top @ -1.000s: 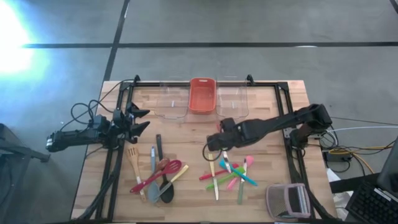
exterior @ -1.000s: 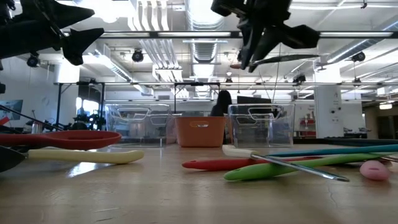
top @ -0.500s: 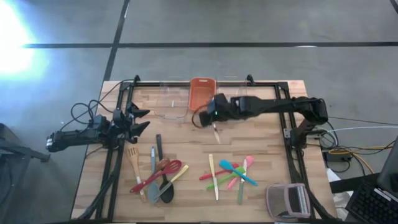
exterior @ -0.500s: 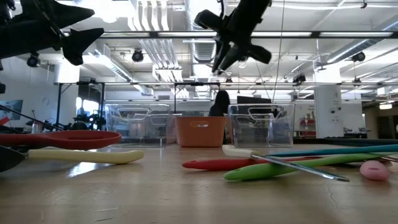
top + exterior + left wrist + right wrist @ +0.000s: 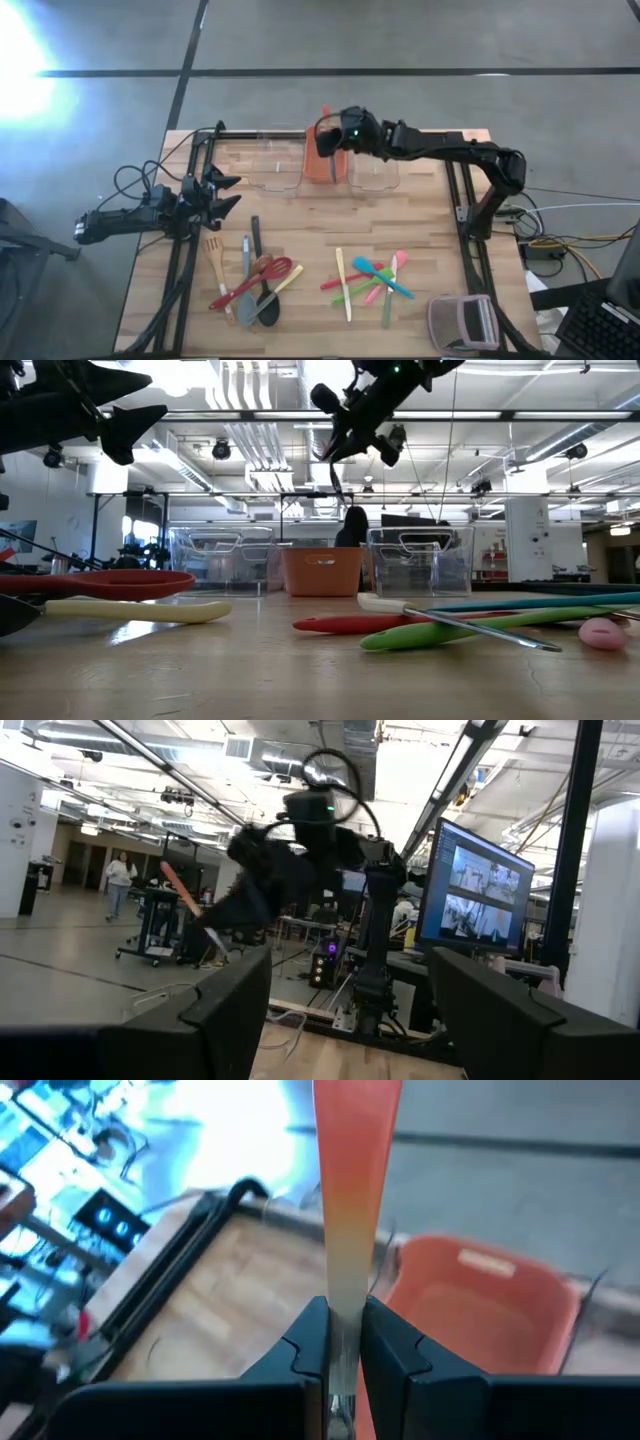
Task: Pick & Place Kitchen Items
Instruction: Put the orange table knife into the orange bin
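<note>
The right gripper [image 5: 328,140] hangs above the red bin [image 5: 327,170] at the far edge of the bench [image 5: 430,240], its fingers [image 5: 385,1350] clamped on a slim utensil [image 5: 352,1200] with an orange-to-pale handle. In the right wrist view the utensil sticks straight out past the fingertips, with the red bin just beyond and beside it. A clear bin [image 5: 272,165] stands on either side of the red bin. The left gripper [image 5: 222,192] waits at the bench's left edge, well away from the red bin, fingers apart and holding nothing. The large spoons [image 5: 252,283] lie in a heap nearer the front than the red bin, toward the left. The small spoons [image 5: 370,279] and pale sticks [image 5: 342,283] lie to the right of that heap.
</note>
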